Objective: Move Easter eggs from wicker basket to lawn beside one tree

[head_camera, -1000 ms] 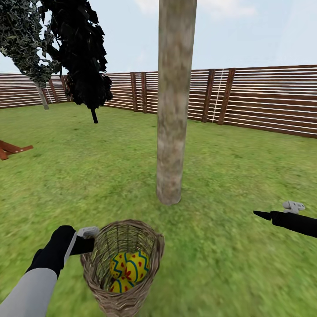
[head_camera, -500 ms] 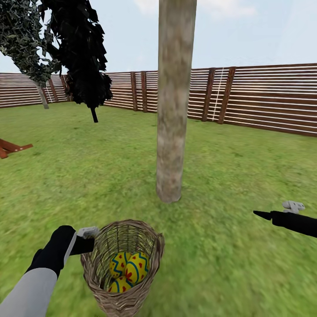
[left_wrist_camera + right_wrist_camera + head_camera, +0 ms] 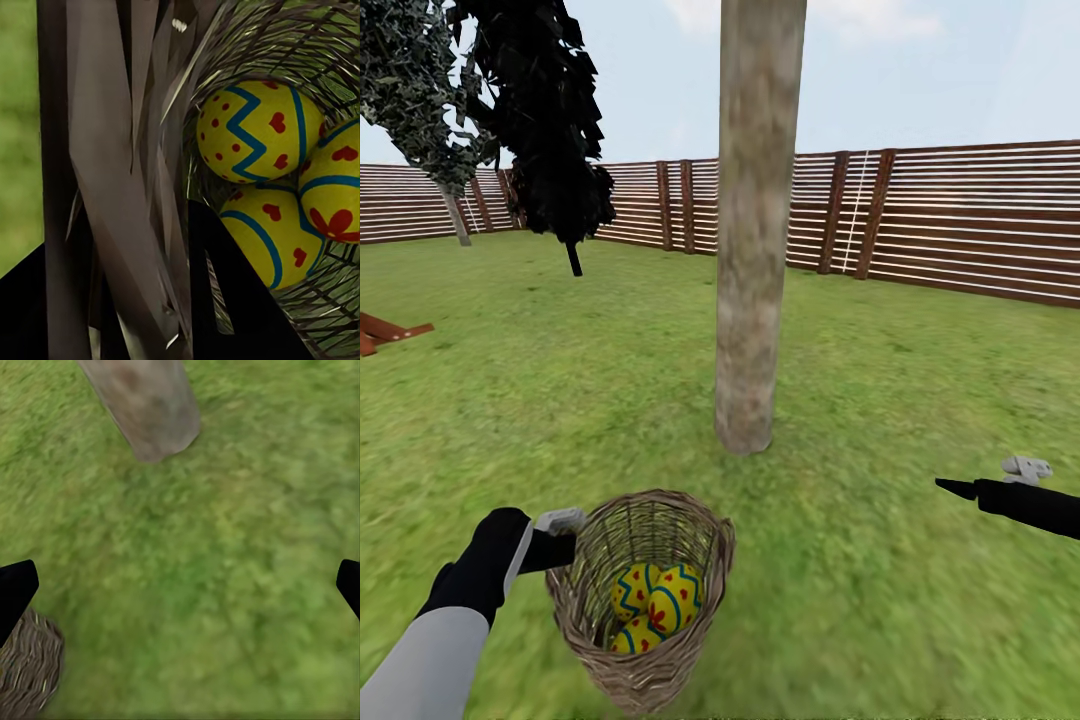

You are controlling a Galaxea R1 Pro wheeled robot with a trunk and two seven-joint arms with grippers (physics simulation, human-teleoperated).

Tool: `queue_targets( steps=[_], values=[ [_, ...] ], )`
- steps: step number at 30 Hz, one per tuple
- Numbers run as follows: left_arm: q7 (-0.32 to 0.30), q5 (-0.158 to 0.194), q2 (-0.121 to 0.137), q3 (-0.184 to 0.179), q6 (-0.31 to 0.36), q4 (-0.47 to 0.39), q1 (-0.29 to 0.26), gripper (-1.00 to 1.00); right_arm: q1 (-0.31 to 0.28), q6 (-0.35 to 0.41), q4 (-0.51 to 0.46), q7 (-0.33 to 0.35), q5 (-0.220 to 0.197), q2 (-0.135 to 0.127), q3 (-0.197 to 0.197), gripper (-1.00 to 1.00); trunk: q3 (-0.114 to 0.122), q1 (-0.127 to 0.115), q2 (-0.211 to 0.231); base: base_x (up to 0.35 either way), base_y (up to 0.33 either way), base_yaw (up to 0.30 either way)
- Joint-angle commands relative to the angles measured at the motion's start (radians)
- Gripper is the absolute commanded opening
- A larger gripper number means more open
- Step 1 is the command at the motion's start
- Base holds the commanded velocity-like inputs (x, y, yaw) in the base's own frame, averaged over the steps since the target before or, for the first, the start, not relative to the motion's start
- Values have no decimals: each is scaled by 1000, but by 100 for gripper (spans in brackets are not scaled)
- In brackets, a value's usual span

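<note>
While the wicker basket (image 3: 643, 595) is held by its rim at the lower centre of the head view, all three Easter eggs (image 3: 656, 606) are seen packed together in its bottom. The left gripper (image 3: 560, 540) is closed on the basket wall at the lower left, one finger inside the weave and one outside, as the left wrist view shows beside the eggs (image 3: 279, 180). The right gripper (image 3: 960, 488) is held free at the right edge, its jaws spread wide and empty over the lawn (image 3: 880, 400). The tree (image 3: 752, 230) stands at the frame's centre, just beyond the basket. The thin rim hold is judged the main risk: the basket could be tipped or swung, and an egg could be spilled and rolled away from the trunk. A reach by the right arm into the deep, narrow basket could also be fouled on the weave.
</note>
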Motion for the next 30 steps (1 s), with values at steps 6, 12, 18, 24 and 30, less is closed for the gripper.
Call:
queue_targets(
  steps=[6, 12, 18, 24, 30],
  values=[
    [-9, -38, -1, 5, -1, 31, 0, -100, -1, 7, 3, -1, -7, 0, -1, 100, -11, 12, -21, 0, 0, 0],
    [-9, -38, 1, 2, -2, 31, 0, -100, -1, 7, 4, -1, -7, 0, -1, 100, -11, 12, -21, 0, 0, 0],
    [-9, -38, 0, 2, -1, 31, 0, 100, -1, 7, 5, -1, -7, 0, -1, 100, -11, 12, -21, 0, 0, 0],
    [-9, -38, 0, 3, 0, 31, 0, 100, -1, 7, 5, -1, -7, 0, -1, 100, -11, 12, -21, 0, 0, 0],
    [-10, -36, 1, 3, 3, -3, 0, 100, -1, 7, 5, -1, -7, -1, -1, 100, -11, 12, -21, 0, 0, 0]
  ],
)
